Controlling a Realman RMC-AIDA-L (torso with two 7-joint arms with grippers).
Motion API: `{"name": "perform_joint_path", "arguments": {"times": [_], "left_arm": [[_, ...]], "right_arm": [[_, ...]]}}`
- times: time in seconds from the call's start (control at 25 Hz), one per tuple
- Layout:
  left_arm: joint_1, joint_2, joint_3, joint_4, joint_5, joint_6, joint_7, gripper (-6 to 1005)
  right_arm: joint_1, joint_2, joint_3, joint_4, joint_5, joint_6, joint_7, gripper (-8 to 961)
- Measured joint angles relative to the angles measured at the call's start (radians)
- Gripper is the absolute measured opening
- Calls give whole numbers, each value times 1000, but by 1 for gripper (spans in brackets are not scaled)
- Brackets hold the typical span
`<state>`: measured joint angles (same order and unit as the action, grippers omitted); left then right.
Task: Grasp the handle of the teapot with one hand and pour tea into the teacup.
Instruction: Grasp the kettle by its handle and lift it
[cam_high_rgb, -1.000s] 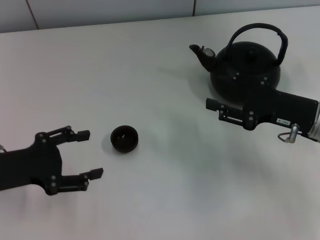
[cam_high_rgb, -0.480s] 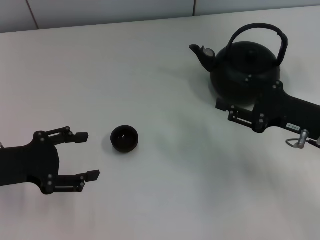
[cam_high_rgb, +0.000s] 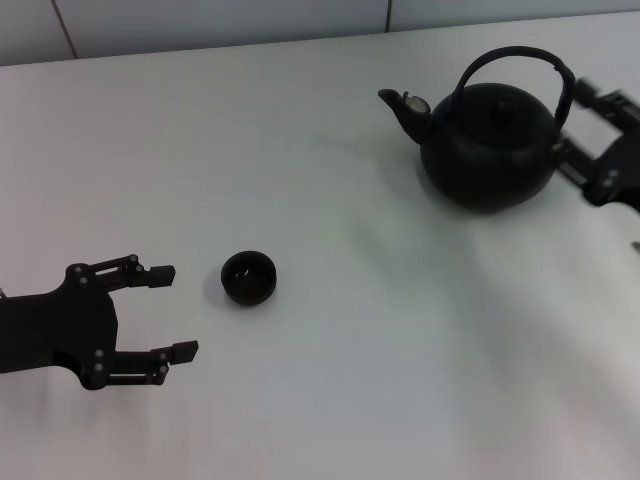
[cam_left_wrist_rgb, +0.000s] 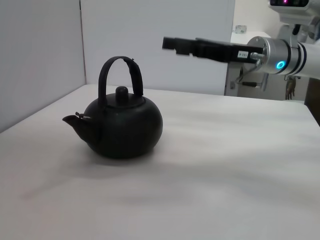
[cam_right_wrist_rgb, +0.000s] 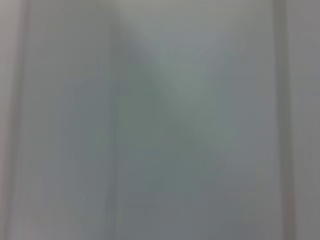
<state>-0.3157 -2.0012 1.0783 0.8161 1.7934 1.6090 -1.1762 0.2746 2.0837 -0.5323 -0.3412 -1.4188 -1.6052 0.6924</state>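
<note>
Little else is seen on the white table (cam_high_rgb: 330, 380) besides the task's own things, with a pale wall (cam_left_wrist_rgb: 155, 40) rising behind its far edge, and nothing stands between either claw and the teapot (cam_high_rgb: 490, 140) or the teacup (cam_high_rgb: 248, 277). The right gripper (cam_high_rgb: 580, 125) is blurred and cut off by the picture's edge in the head view, so its fingers are hard to make out there; in the left wrist view it is seen raised in the air, well above the table, and whether it is released or clenched cannot be told. The right wrist view gives only a featureless grey blur. The teapot stands upright just beside the right gripper, on the side toward the left arm, its spout (cam_high_rgb: 405, 108) turned away from that claw; the handle (cam_high_rgb: 515, 60) arches over the lid, and its nearer end lies close to the gripper, though contact cannot be judged. The left gripper (cam_high_rgb: 178, 310) is held low over the table with its two fingers spread wide and nothing between them. The teacup sits just beyond its fingertips, apart from them, and well apart from the teapot.
</note>
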Motion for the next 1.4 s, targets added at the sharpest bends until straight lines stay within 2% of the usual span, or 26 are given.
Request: {"name": "perform_joint_path", "arguments": {"times": [0.12, 0.4, 0.48, 0.88, 1.2, 1.4], "left_arm": [[-1, 0, 0, 0, 0, 1, -7, 863], [-7, 0, 0, 1, 16, -1, -18, 863], [-14, -2, -1, 2, 33, -5, -18, 863], [-31, -5, -2, 2, 64, -9, -58, 862], [-31, -5, -11, 2, 64, -14, -56, 863], [-33, -16, -35, 1, 64, -17, -48, 863]], "right_arm": [[-18, 0, 63, 82, 122, 5, -53, 619], [-35, 0, 175, 134, 166, 16, -62, 619], [-32, -1, 222, 154, 166, 64, -62, 619], [6, -4, 212, 157, 157, 156, -63, 619], [60, -3, 144, 159, 155, 224, -61, 619], [94, -3, 140, 178, 155, 255, -62, 619]]}}
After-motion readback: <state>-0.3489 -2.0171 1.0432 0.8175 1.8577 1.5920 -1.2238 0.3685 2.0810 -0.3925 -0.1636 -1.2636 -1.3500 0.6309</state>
